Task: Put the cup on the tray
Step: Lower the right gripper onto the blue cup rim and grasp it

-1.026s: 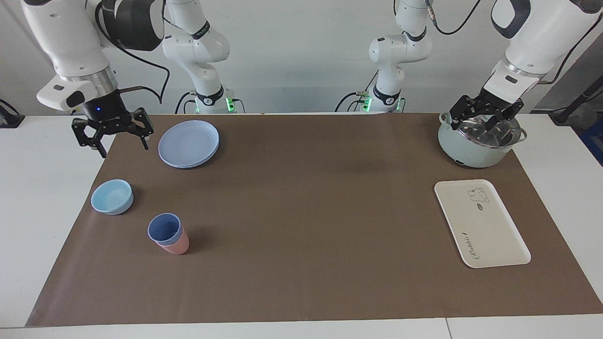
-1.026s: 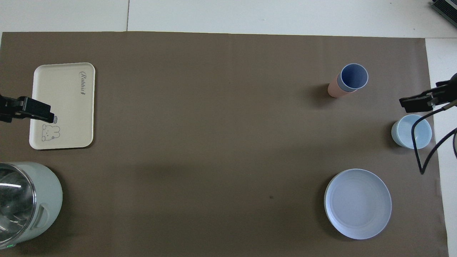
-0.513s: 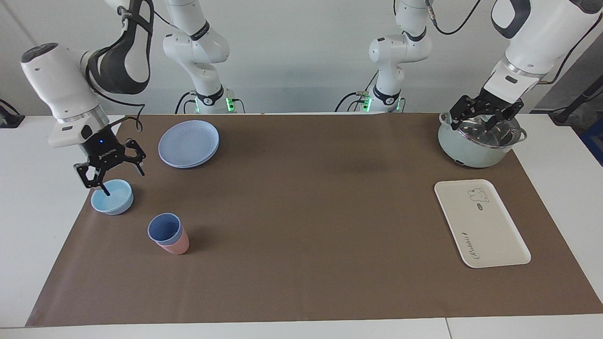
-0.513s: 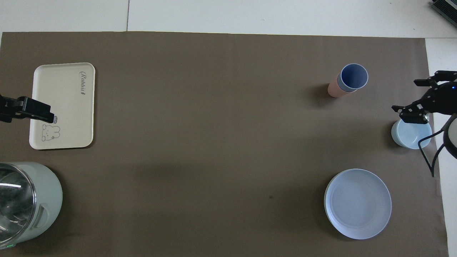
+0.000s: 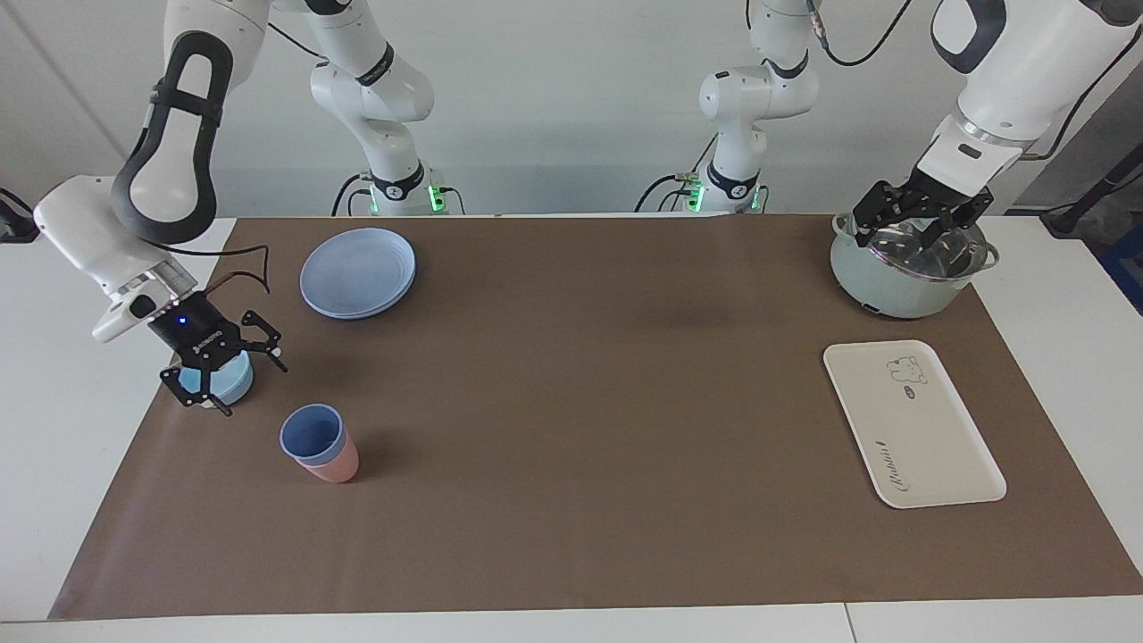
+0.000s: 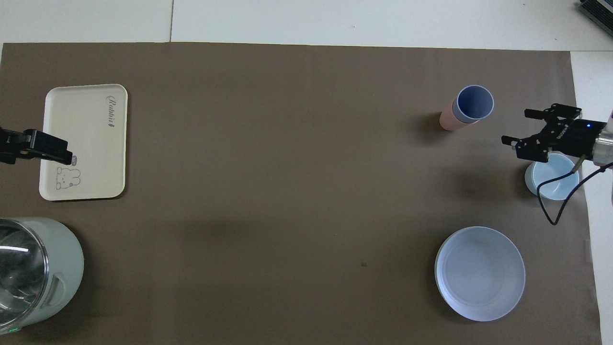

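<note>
The right end effector (image 5: pixel 225 379) hung open and empty over the light-blue bowl (image 6: pixel 550 182) (approach step). Next, it probably needed centring on the periwinkle cup (image 5: pixel 312 434). The left end effector (image 5: pixel 920 219) waited open over the tray.

On your surface (image 5: pixel 571 554) the cup (image 5: pixel 312 434) sits nested in another cup (image 5: pixel 332 464) toward the right arm's end. The bowl (image 6: pixel 550 181) lies nearer to the robots than that pair, and the plate (image 5: pixel 358 271) nearer still. The right claw (image 5: pixel 234 378) hangs over the bowl's edge, its fingers spread. At the left arm's end you have the tray (image 5: pixel 911 422), with the pot (image 5: pixel 902 268) nearer to the robots. The left claw (image 5: pixel 911 230) waits over the tray, fingers apart.
</note>
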Robot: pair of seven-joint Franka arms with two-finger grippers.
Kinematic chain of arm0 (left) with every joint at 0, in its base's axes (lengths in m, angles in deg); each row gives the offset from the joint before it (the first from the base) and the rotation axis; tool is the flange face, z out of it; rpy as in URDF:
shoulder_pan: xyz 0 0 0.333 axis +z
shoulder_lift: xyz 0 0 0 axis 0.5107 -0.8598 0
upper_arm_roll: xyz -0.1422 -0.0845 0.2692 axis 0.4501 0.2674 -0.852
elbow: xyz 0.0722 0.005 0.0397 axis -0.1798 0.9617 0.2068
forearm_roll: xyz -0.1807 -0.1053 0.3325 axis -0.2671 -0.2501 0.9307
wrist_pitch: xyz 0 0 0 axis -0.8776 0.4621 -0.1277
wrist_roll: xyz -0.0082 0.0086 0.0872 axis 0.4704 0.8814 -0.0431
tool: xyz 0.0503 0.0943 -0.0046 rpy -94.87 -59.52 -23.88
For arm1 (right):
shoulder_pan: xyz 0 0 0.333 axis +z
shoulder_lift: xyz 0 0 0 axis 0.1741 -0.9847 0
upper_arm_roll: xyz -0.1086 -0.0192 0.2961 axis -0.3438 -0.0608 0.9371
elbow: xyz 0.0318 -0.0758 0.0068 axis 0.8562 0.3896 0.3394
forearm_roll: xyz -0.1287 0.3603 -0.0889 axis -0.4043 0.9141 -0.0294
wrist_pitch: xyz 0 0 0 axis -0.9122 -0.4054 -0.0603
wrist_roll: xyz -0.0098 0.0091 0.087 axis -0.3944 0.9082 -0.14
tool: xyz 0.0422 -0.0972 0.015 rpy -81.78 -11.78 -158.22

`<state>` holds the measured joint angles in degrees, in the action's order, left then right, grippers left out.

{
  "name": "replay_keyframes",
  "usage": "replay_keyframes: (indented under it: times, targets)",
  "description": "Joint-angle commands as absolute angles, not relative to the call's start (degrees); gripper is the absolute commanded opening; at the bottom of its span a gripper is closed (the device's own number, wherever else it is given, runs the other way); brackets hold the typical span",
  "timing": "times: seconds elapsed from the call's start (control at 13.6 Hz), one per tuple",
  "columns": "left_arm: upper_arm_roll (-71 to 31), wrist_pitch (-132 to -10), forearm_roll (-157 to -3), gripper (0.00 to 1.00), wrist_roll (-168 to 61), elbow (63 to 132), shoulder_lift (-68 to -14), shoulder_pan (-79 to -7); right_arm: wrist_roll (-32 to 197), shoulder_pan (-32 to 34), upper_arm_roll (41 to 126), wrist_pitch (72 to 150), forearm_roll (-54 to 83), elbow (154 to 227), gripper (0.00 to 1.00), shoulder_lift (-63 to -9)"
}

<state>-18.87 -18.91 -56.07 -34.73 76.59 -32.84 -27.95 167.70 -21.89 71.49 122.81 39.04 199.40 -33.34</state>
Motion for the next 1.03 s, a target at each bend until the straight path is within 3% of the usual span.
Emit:
replay_keyframes:
  times: [0.0, 0.44, 0.95]
  targets:
    - [-18.6, -20.1, -55.8, 1.0, -34.0, 78.0, -31.5, -27.4, 172.5, -22.6, 71.9, 120.7, 44.8, 198.6, 1.0, -35.6]
    - [-18.6, -19.8, -55.8, 1.0, -34.5, 78.1, -31.4, -26.9, 188.1, -23.8, 71.9, 117.0, 58.7, 198.6, 1.0, -42.0]
    - [-18.6, -19.5, -55.8, 1.0, -34.7, 78.1, -31.4, -27.0, 193.9, -20.9, 72.0, 117.8, 68.4, 198.1, 1.0, -44.3]
